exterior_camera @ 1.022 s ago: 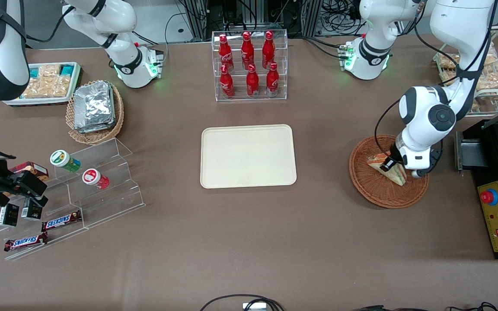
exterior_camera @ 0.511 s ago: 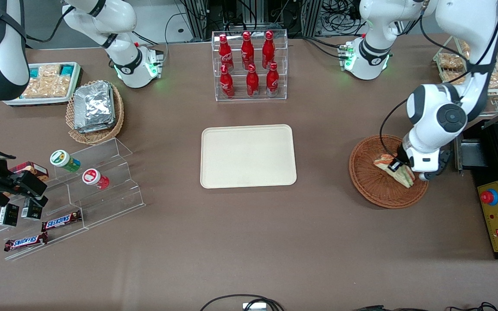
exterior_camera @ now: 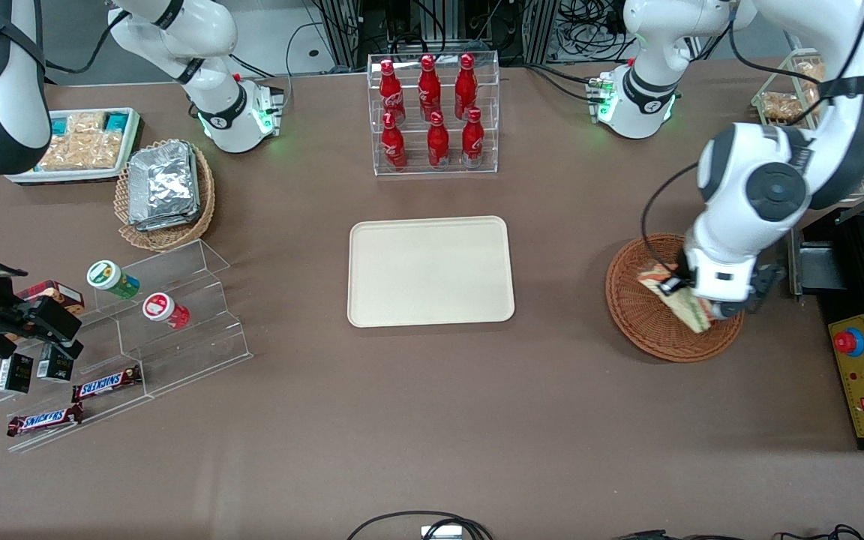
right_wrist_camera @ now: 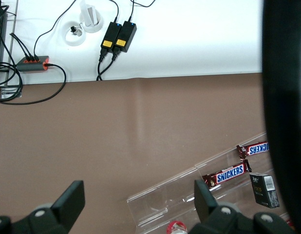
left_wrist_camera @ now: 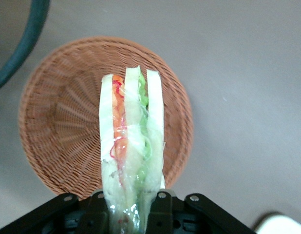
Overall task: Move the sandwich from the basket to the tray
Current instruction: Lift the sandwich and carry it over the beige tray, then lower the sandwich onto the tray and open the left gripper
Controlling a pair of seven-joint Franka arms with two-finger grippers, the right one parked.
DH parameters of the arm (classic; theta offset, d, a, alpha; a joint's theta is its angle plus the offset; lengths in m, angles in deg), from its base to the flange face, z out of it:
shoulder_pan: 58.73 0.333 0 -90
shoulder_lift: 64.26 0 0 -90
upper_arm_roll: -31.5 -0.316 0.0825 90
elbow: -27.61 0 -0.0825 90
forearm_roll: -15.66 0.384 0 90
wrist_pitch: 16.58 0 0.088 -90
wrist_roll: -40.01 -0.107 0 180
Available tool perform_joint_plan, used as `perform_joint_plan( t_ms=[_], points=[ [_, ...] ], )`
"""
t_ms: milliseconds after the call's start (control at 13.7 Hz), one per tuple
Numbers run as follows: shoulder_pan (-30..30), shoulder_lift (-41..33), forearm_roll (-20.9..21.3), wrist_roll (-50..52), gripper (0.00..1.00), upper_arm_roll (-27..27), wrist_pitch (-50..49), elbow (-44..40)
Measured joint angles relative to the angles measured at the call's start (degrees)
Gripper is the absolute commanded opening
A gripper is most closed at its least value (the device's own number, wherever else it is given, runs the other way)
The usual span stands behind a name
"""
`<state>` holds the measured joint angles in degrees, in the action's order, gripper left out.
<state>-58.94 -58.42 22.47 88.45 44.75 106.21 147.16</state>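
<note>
The triangular white-bread sandwich (left_wrist_camera: 132,146) with green and orange filling hangs above the round reddish-brown wicker basket (left_wrist_camera: 58,126), pinched at its base by the closed fingers (left_wrist_camera: 160,207) of the gripper (exterior_camera: 691,296), apparently for carrying to the cream rectangular tray (exterior_camera: 430,271), well apart on the bench.

The sandwich (left_wrist_camera: 132,146) shows white bread with orange-red and green filling. The wicker basket (exterior_camera: 642,319) is reddish-brown, the tray (exterior_camera: 430,271) plain cream-beige. The black-fingered gripper (left_wrist_camera: 128,214) pinches the sandwich above the basket.
</note>
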Motion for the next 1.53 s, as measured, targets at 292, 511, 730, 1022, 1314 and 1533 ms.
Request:
perform_joint_plan(
  t_ms=[292, 511, 730, 1022, 1314, 1533],
  points=[
    [-0.8, 1.1, 1.3, -4.8, 0.04, 7.9, 0.1, -0.5],
    [-4.3, 1.8, 3.0, -9.1, 0.04, 11.2, -0.5, -0.7],
    [-10.0, 2.3, 3.1, -9.6, 0.04, 11.6, -0.8, -0.7],
    [-15.4, 4.1, 3.0, -9.6, 0.08, 11.8, -0.9, -1.4],
    [-18.6, 11.0, 3.1, -7.2, 0.07, 11.7, -0.8, -6.7],
    [-21.1, 15.3, 3.1, -5.0, 0.1, 11.7, -0.8, -9.8]
  ],
)
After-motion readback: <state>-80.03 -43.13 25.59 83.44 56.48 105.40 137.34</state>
